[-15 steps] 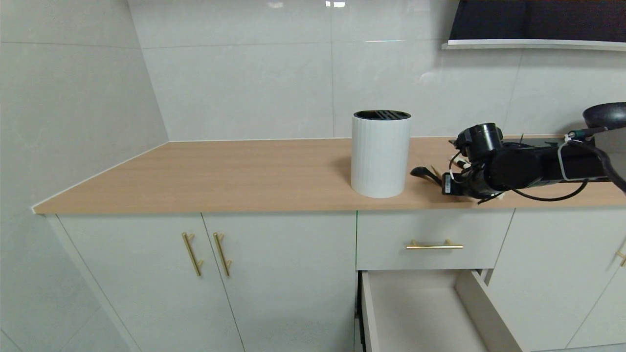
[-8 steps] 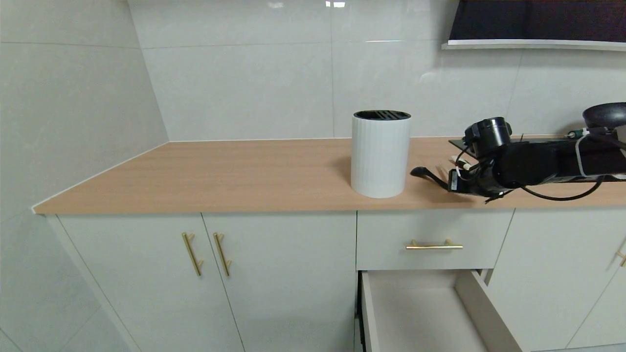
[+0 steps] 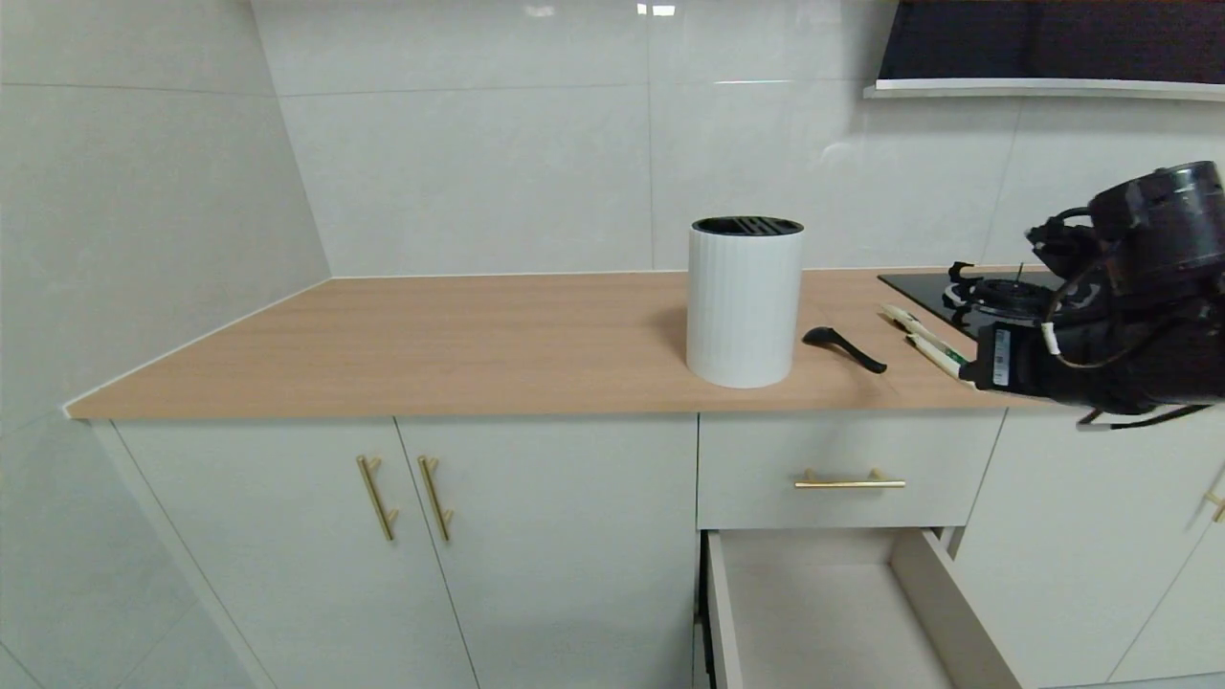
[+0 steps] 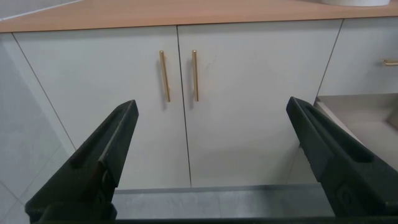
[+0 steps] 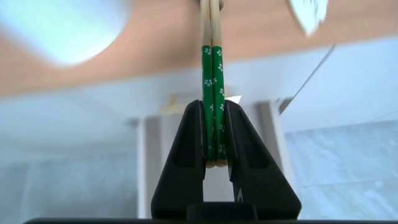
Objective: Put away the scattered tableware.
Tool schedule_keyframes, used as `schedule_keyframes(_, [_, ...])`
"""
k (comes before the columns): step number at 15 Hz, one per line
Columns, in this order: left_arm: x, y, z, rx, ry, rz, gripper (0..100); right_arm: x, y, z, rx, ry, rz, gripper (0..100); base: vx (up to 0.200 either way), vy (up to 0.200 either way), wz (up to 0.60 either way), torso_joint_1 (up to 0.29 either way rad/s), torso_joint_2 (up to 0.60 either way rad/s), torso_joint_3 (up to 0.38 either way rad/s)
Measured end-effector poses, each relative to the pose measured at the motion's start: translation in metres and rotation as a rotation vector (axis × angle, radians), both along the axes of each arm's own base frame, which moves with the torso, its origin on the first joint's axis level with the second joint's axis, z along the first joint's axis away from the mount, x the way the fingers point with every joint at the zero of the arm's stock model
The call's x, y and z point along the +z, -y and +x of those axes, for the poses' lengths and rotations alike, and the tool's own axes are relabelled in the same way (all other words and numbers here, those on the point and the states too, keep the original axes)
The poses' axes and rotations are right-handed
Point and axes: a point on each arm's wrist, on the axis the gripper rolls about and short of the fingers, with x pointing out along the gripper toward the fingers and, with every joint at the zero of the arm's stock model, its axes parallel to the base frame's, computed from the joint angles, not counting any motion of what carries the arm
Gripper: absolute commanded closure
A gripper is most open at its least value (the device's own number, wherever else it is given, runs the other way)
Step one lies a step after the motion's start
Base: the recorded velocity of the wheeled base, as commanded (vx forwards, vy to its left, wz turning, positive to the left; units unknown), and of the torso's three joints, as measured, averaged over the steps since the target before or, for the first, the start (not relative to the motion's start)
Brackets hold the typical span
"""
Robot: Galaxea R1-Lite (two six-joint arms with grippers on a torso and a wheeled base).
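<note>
The surface (image 3: 431,335) is pale and wood-grained, smooth with a low sheen. The holder (image 3: 745,316) is matt white plastic, finely ribbed, with a black slotted top. The spoon (image 3: 842,346) is black, perhaps plastic; its finish is too small to judge. The chopsticks (image 5: 211,68) are pale bare wood with a glossy green printed band. The right gripper (image 5: 212,118) and left gripper (image 4: 211,107) have matt black plastic fingers. The cabinet doors (image 3: 536,545) are matt white, their handles (image 3: 850,482) brushed brass-coloured metal. The wall tiles (image 3: 459,163) are glossy.
</note>
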Motion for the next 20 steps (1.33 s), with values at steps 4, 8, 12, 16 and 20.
schedule_keyframes(4, [0.0, 0.0, 0.0, 0.0, 0.0, 0.0, 0, 0.011, 0.006, -0.069, 0.337, -0.194, 0.206, 100, 0.0, 0.0, 0.0, 0.0, 0.0, 0.0])
schedule_keyframes(8, [0.0, 0.0, 0.0, 0.0, 0.0, 0.0, 0, 0.009, 0.01, -0.084, 0.411, -0.208, 0.201, 100, 0.0, 0.0, 0.0, 0.0, 0.0, 0.0])
schedule_keyframes(12, [0.0, 0.0, 0.0, 0.0, 0.0, 0.0, 0, -0.003, 0.006, -0.078, 0.425, -0.26, 0.183, 100, 0.0, 0.0, 0.0, 0.0, 0.0, 0.0])
schedule_keyframes(16, [0.0, 0.0, 0.0, 0.0, 0.0, 0.0, 0, -0.009, 0.002, -0.074, 0.436, -0.283, 0.179, 100, 0.0, 0.0, 0.0, -0.119, 0.3, 0.173])
schedule_keyframes(20, [0.0, 0.0, 0.0, 0.0, 0.0, 0.0, 0, -0.011, 0.0, -0.073, 0.441, -0.295, 0.177, 100, 0.0, 0.0, 0.0, -0.168, 0.45, 0.287])
